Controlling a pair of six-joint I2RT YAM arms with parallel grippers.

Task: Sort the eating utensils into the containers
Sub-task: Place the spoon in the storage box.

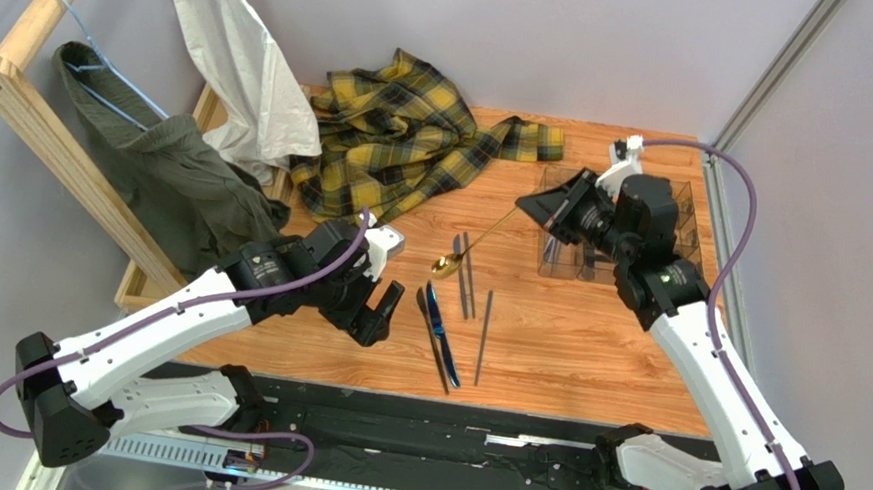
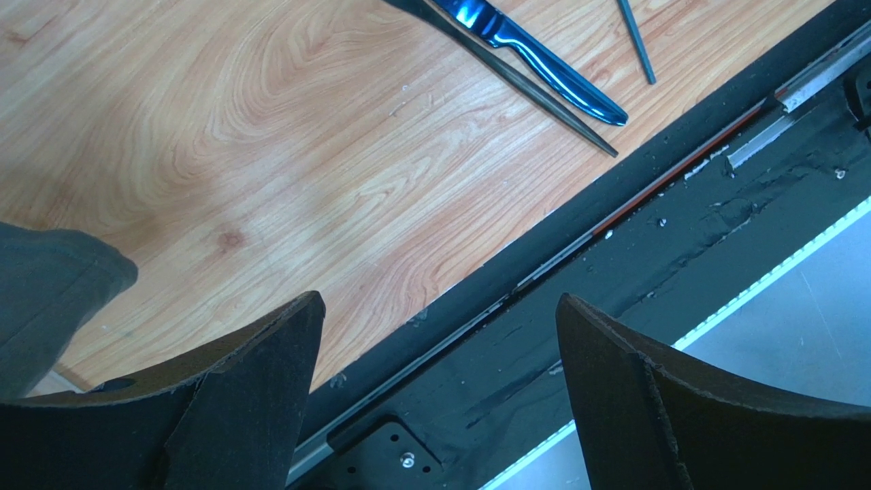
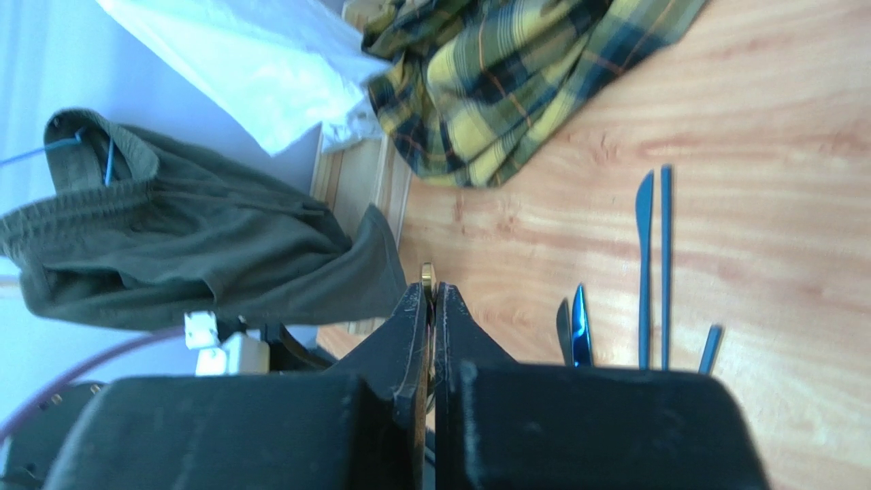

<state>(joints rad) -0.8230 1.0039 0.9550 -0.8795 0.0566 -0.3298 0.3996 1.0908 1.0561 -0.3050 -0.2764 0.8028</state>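
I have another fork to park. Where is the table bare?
The table is bare front right, between the lone grey stick and the right arm, nearer than the tray. Crowded: the centre, where knives lie beside the left gripper, and the back left under the plaid shirt.

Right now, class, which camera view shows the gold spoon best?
Top external: the whole gold spoon shows, its handle end in the shut right gripper. Right wrist shows only a gold sliver between the fingers; left wrist, nothing.

Glossy blue metal knife [image 2: 552, 68], matt black fingers [image 2: 256, 398], smooth grained wooden table [image 2: 256, 153].
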